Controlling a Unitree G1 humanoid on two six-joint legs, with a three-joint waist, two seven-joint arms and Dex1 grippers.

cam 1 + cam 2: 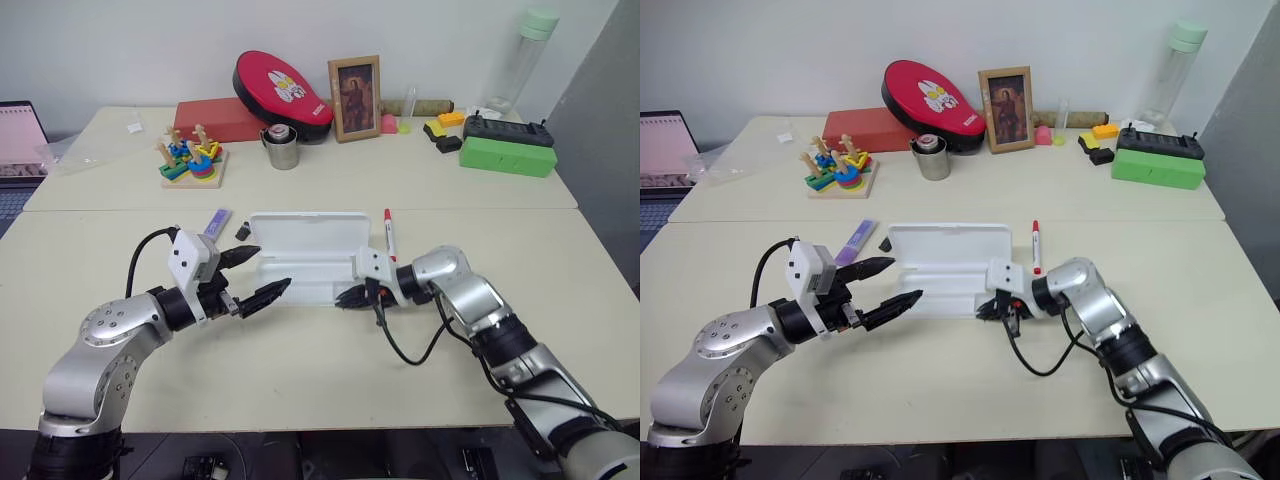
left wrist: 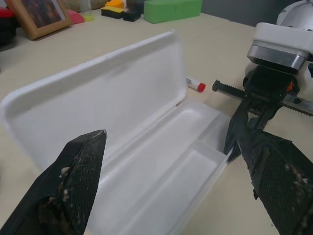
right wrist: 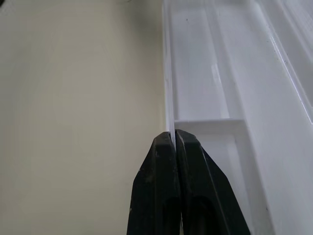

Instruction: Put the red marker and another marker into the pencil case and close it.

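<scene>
- The pencil case (image 1: 300, 262) lies open on the desk (image 1: 330, 370), lid back and tray bare.
- The red marker (image 1: 389, 234) lies just beside the case's right end; the lilac marker (image 1: 217, 222) lies near its left end.
- The left gripper (image 1: 252, 277) hangs at the case's left end, jaws wide apart.
- The right gripper (image 1: 350, 297) has its jaws pressed together at the tray's front right rim; whether they pinch the rim I cannot tell.
</scene>
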